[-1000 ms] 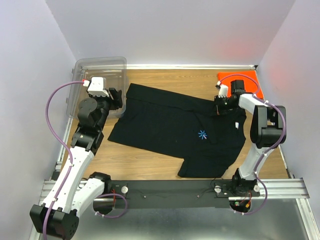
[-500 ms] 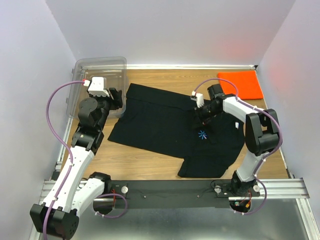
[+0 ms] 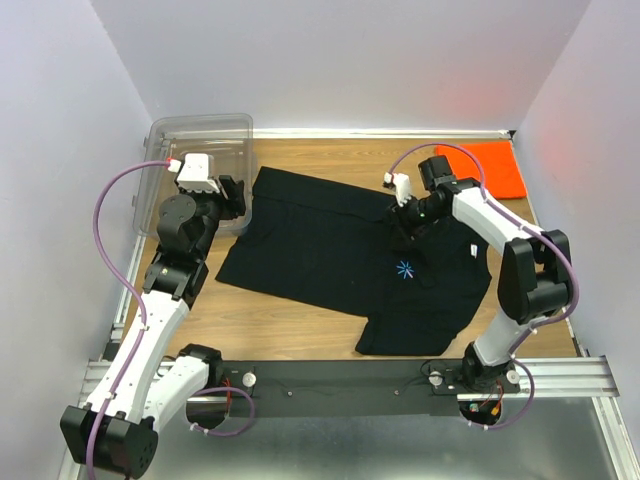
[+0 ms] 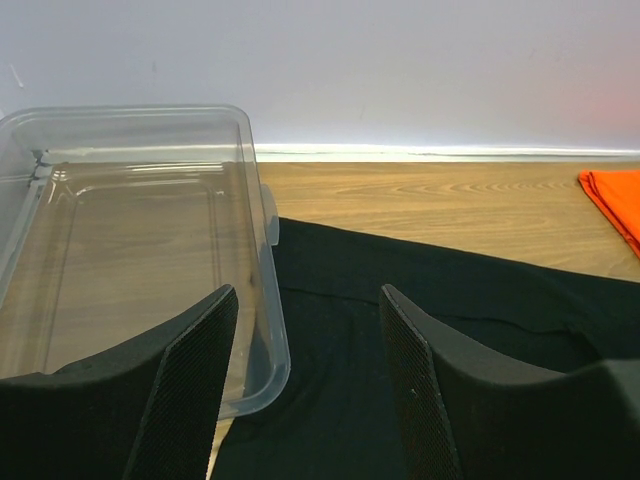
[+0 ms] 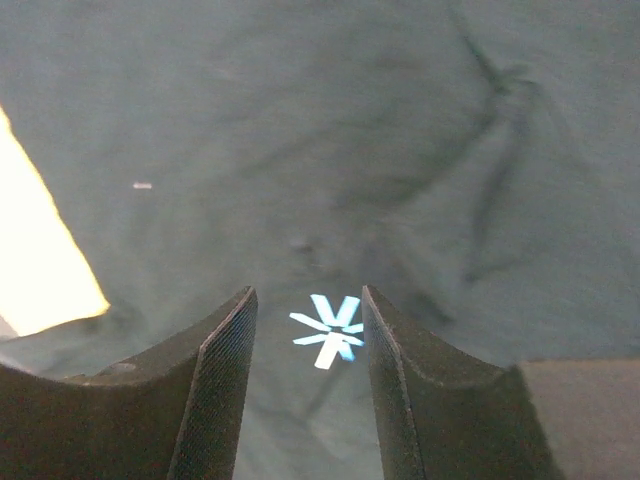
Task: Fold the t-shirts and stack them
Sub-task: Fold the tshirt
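The black t-shirt (image 3: 330, 250) lies spread across the middle of the table, its blue starburst logo (image 3: 405, 269) facing up. The orange t-shirt (image 3: 488, 166) lies folded at the back right corner. My right gripper (image 3: 405, 222) is open and empty, hovering over the black shirt just behind the logo; in the right wrist view the logo (image 5: 328, 330) shows between its fingers (image 5: 305, 295). My left gripper (image 3: 236, 206) is open and empty high above the bin's right side; its wrist view shows black cloth (image 4: 420, 300) between its fingers (image 4: 308, 295).
A clear plastic bin (image 3: 195, 150) stands at the back left, its corner touching the black shirt's edge (image 4: 265, 370). White walls close in the table on three sides. The arms' black rail (image 3: 340, 380) runs along the near edge.
My right arm has shifted a little left and up over the black shirt. The left arm has not moved.
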